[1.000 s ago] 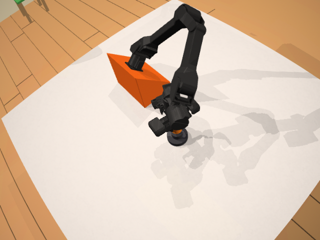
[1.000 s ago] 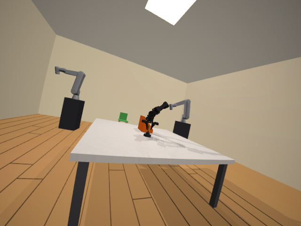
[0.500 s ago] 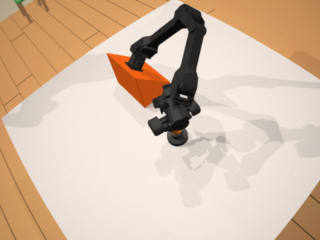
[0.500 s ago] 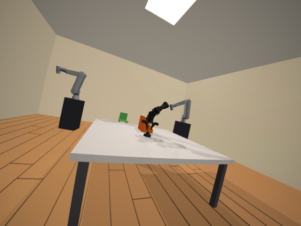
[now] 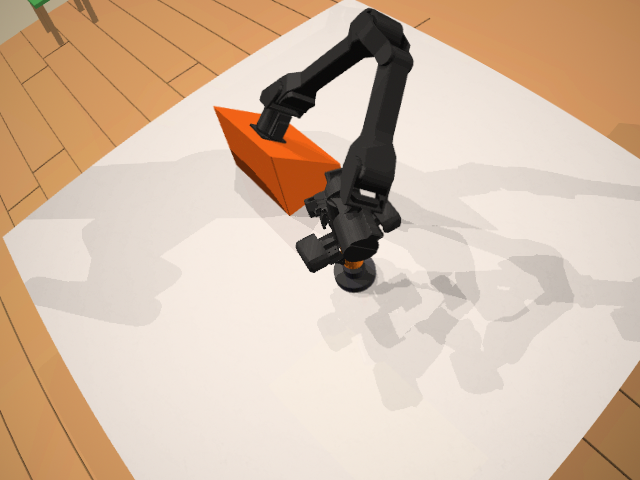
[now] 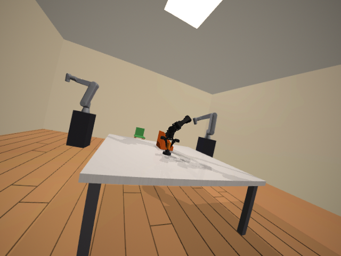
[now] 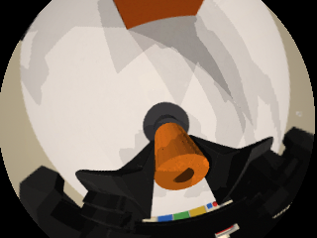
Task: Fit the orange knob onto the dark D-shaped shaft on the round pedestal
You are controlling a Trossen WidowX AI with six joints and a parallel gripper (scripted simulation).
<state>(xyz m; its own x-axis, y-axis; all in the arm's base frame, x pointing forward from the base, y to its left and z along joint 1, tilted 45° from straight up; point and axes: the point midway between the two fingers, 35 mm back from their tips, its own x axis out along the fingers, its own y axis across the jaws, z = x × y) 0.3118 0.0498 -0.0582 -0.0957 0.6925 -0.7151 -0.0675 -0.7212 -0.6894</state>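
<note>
Tapered orange knob (image 5: 353,264) (image 6: 168,145) (image 7: 179,154) inside black tool (image 5: 355,258) (image 6: 168,146) (image 7: 170,141)

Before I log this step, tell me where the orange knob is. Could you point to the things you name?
In the wrist view, the orange knob (image 5: 353,264) (image 7: 178,156) is low, right of centre, between the claw's fingers, over the round pedestal (image 5: 355,283) (image 6: 166,153) (image 7: 150,124).

warm bright light, glowing ceiling panel (image 6: 193,12), overlapping soft shadows, wrist view rounded with black corners

Orange block (image 5: 305,180) (image 6: 160,142) (image 7: 158,11) bars way behind pedestal (image 5: 354,281) (image 6: 166,153) (image 7: 149,124); near side open.
</note>
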